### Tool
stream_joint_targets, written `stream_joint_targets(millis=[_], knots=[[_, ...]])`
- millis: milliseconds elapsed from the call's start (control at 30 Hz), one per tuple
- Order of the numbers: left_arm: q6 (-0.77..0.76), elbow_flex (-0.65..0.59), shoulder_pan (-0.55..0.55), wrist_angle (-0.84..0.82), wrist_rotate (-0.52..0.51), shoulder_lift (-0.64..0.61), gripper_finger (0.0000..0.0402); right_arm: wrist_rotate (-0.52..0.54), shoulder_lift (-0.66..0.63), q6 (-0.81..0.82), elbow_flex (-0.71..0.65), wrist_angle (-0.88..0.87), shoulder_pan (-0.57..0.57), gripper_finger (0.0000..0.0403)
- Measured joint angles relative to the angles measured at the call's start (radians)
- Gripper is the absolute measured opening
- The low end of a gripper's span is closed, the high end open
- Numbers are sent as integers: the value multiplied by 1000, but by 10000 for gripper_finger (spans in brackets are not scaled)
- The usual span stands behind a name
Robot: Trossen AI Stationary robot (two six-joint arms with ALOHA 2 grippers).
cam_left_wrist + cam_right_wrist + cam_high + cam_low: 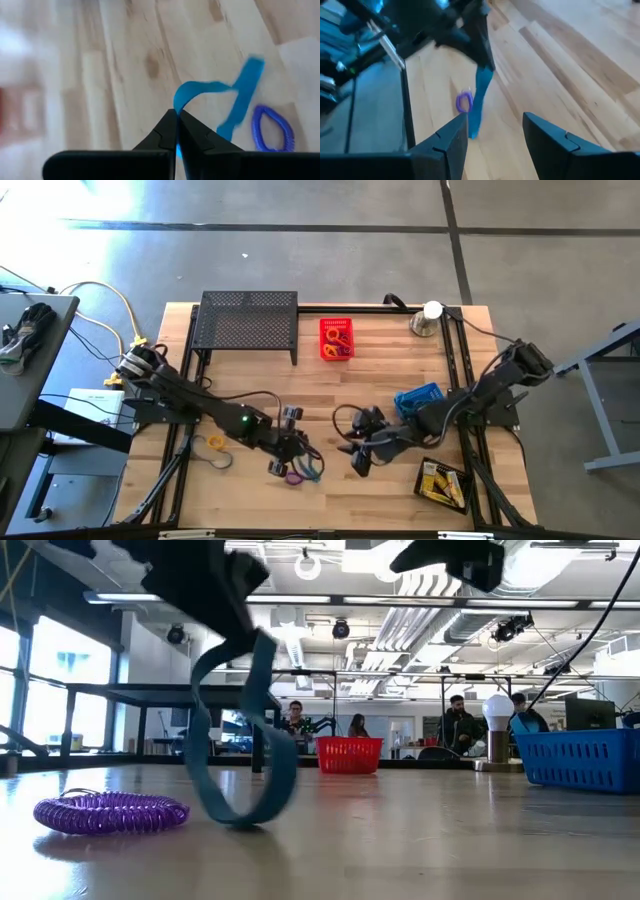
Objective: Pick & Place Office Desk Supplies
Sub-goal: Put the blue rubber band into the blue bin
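Blue band loop (240,750): near centre of the table (330,395), pinched at its upper fold, lower curve touching the wood, hanging slack and twisted. Purple coil loop (110,812): flat on the wood just beside the band, on its left in the low view, apart from it.

Left gripper (177,131): clenched on the blue band loop, fingertips meeting over the fold, only a thin strip caught.

Right gripper (492,132): released, jaws standing apart and empty, right of centre, facing the band from a short way off.

Step in hand, as judged: handover of the band from left gripper to right.

- Raise straight up until the lower curve clears the wood; no sideways travel before that, to avoid dragging the purple coil loop.
- Keep the pinch firm; thin strip likely to slip.
- Move slowly; hanging loop likely to swing.
- Bring the band to meet the right gripper.

Red basket (336,338): far centre. Blue basket (418,399): right of centre. Intended receptacle: cannot tell.
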Motion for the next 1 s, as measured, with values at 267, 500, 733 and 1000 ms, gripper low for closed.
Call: stream_joint_targets(millis=[267, 500, 733, 1000], knots=[[202, 87, -21, -3, -143, 0, 1, -164, 38, 4, 0, 74, -93, 176], [211, 105, -22, 0, -175, 0, 1, -253, 150, 17, -2, 216, -122, 214], [209, 105, -22, 0, -171, 0, 1, -217, 214, -169, -1, 410, -127, 282], [209, 105, -24, -10, -169, 0, 0, -299, 266, -175, 0, 462, -168, 259]])
